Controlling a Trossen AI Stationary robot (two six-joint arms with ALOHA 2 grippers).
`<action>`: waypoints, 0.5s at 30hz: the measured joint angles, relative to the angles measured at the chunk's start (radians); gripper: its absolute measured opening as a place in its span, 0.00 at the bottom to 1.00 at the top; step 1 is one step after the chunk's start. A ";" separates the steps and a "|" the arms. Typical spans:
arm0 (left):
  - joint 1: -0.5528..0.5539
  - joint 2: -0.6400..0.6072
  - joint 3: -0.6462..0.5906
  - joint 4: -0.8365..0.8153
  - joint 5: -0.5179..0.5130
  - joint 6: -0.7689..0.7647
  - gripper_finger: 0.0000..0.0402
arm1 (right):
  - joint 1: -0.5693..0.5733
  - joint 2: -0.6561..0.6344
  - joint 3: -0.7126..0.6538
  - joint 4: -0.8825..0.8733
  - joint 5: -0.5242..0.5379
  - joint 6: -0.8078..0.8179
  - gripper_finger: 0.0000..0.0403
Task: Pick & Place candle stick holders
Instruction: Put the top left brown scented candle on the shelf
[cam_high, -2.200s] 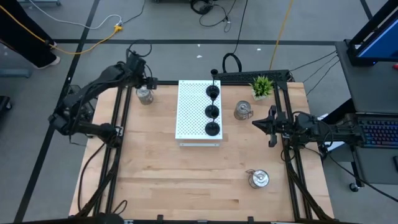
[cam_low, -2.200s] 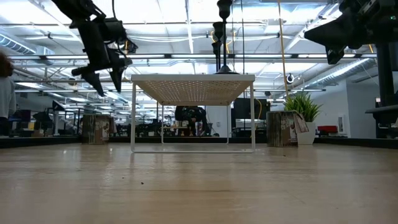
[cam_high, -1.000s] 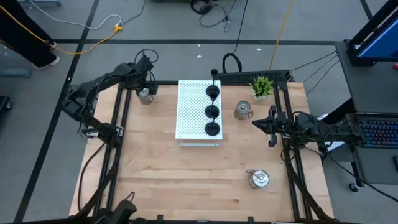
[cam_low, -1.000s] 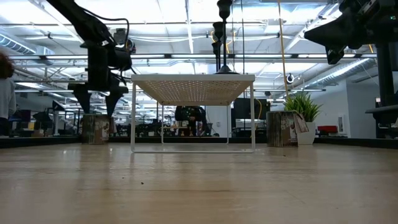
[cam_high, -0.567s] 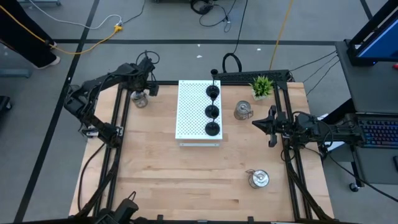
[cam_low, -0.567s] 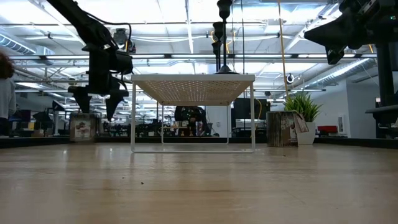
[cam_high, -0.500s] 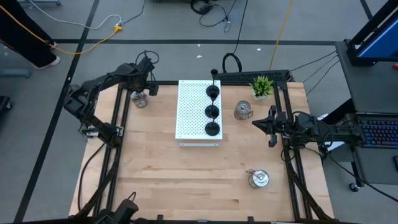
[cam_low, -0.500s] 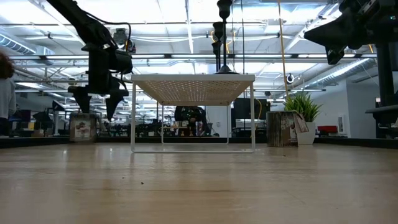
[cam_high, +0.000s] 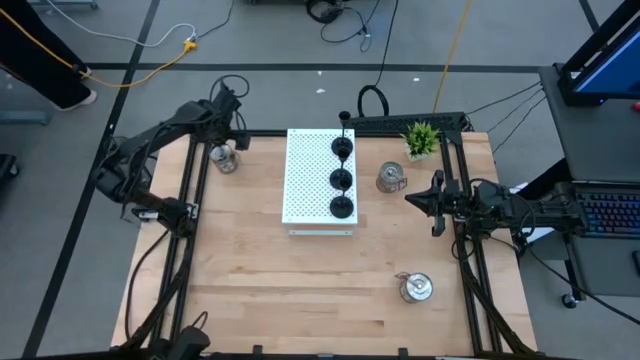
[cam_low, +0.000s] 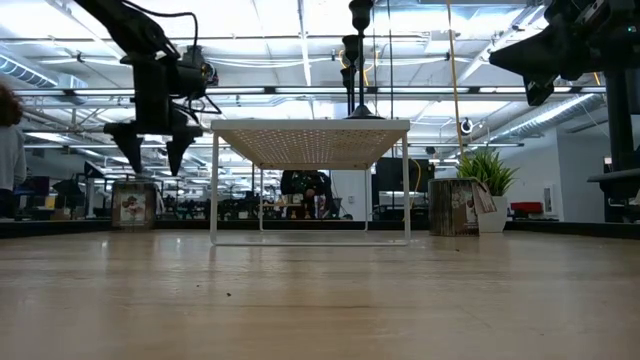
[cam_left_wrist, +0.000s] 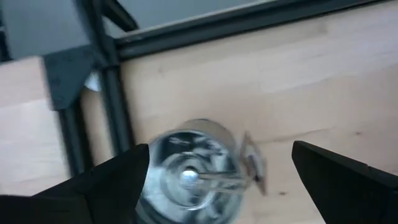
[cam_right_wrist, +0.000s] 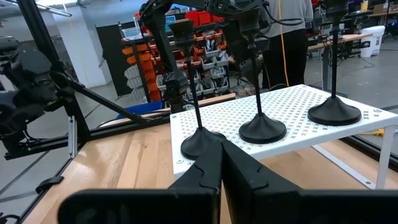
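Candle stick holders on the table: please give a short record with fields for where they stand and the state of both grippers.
black holders: three in a row on the white perforated stand
silver holders: one at the far left corner, one right of the stand, one near right
left gripper: open, above the far-left silver holder
right gripper: shut, waiting at the right edge

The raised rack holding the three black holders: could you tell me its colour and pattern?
White rack, perforated with small holes; clearest in the right wrist view.

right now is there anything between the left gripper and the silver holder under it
Nothing visible. The open left gripper hangs above the silver holder at the table's far left corner, fingers spread to either side of it in the wrist view, with only clear air between them.
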 joint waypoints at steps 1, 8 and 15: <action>0.001 -0.001 0.000 -0.010 -0.011 0.001 1.00 | 0.000 0.000 0.000 0.001 0.000 0.000 0.00; 0.014 0.000 0.000 -0.045 -0.005 0.017 1.00 | 0.000 0.000 0.000 0.001 0.000 0.000 0.00; 0.012 0.016 0.000 -0.046 -0.029 0.015 1.00 | 0.000 0.000 0.000 0.002 0.000 0.001 0.00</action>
